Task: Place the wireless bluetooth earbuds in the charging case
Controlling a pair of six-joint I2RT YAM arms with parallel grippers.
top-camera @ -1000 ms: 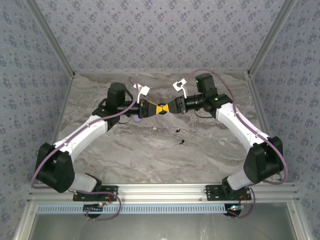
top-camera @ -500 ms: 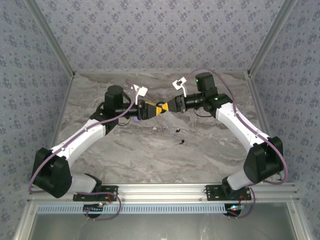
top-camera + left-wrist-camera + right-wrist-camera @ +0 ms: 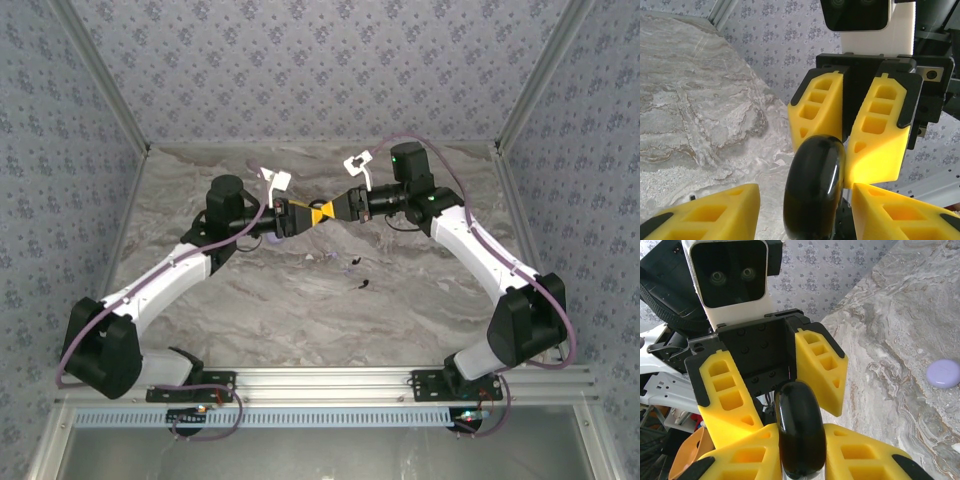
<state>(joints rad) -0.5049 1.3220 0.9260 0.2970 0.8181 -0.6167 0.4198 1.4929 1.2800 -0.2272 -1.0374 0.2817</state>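
Both arms meet in mid-air over the tabletop [image 3: 300,310]. Right tool [image 3: 797,452] pinches a black glossy case [image 3: 796,415], likely the charging case, across its thin rounded body. Left tool [image 3: 804,197] stands spread around the same case, its fingers [image 3: 710,215] not gripping. Small dark earbuds [image 3: 362,285] lie loose on the marble below, well apart from the case, and a lilac disc [image 3: 942,374] rests nearby. Risks: the slick curved shell could pivot or squirt out of the 1-tool pinch and drop; the left tool's fingers, so close, could clip it when moving off. No brand, label or writing readable anywhere
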